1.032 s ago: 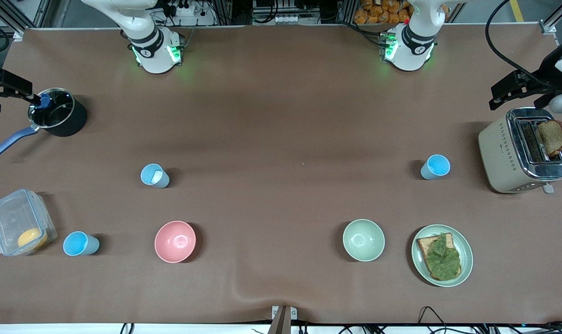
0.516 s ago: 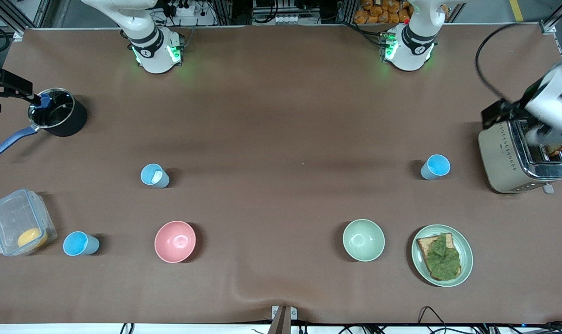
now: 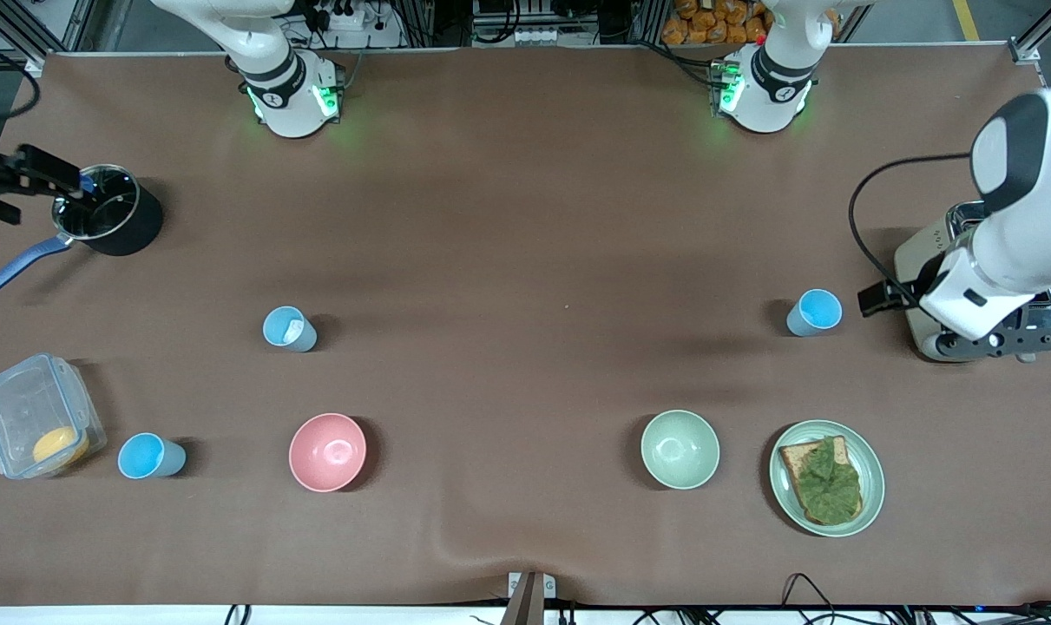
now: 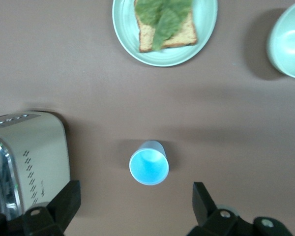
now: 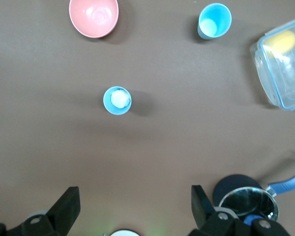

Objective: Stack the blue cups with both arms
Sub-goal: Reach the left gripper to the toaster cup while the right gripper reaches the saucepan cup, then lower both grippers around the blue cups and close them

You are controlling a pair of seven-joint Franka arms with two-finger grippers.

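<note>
Three blue cups stand upright and apart on the brown table. A pale greyish-blue cup (image 3: 290,329) with something white inside stands near the middle, toward the right arm's end. A sky-blue cup (image 3: 150,457) stands beside the plastic box. Another sky-blue cup (image 3: 814,312) stands beside the toaster. My left gripper (image 4: 134,206) is open and empty, high over the table between the toaster and that cup (image 4: 148,165). My right gripper (image 5: 132,209) is open and empty, high beside the saucepan; its view shows the pale cup (image 5: 117,100) and the sky-blue cup (image 5: 214,20).
A pink bowl (image 3: 327,451) and a pale green bowl (image 3: 679,449) sit near the front camera. A plate (image 3: 872,460) bears toast with lettuce. A toaster (image 3: 929,269) stands under the left arm. A black saucepan (image 3: 113,221) and a clear box (image 3: 35,412) are at the right arm's end.
The left arm has swung from above the toaster's farther side down across it toward the sky-blue cup. The right gripper has shifted slightly beside the saucepan. No cup has moved.
</note>
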